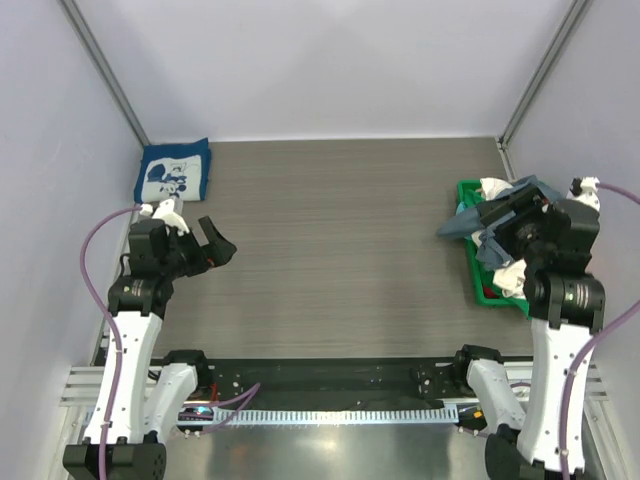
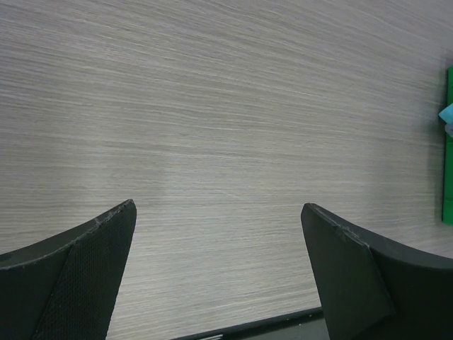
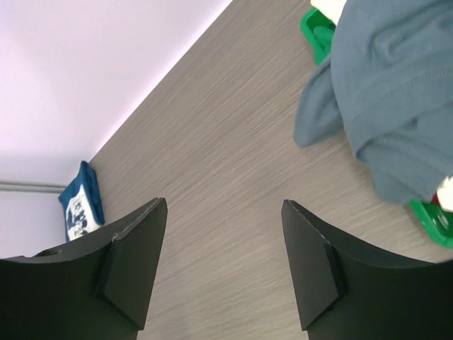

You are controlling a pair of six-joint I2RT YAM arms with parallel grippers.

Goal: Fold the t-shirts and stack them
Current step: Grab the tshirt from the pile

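— Now, entry one: the right tool (image 3: 223,202)?
— Jaws parted fairly wide with nothing between them. It hangs above bare counter (image 3: 233,127).
— Entry two, the piece to be taken?
— One slate-blue t-shirt (image 3: 396,92). It lies ahead of that tool and off to its right, near but not touching. It is heaped in the green basket (image 3: 315,28), with one flap spilling over the rim onto the counter on the tool's side. It is too bunched to show a clear long axis. The flap's edge is the nearest part, and probably the place to pinch.
— And the left tool (image 1: 215,245)?
— Jaws at their widest, empty, over bare counter. The basket is well apart from it, across the counter's width, so the right arm is plainly the nearer.
— Other shirts?
— One navy t-shirt (image 1: 173,172) with a white print, folded flat, just beyond the left tool toward the far corner. Also pale pieces (image 1: 510,275) in the basket beside the slate-blue one: two lumps show, white or cream, plus a teal scrap (image 2: 446,113). I cannot tell whether each is a separate shirt.
— Tally?
— Tools, two. Basket, one. Folded shirts, one. Unfolded shirts, at least two.
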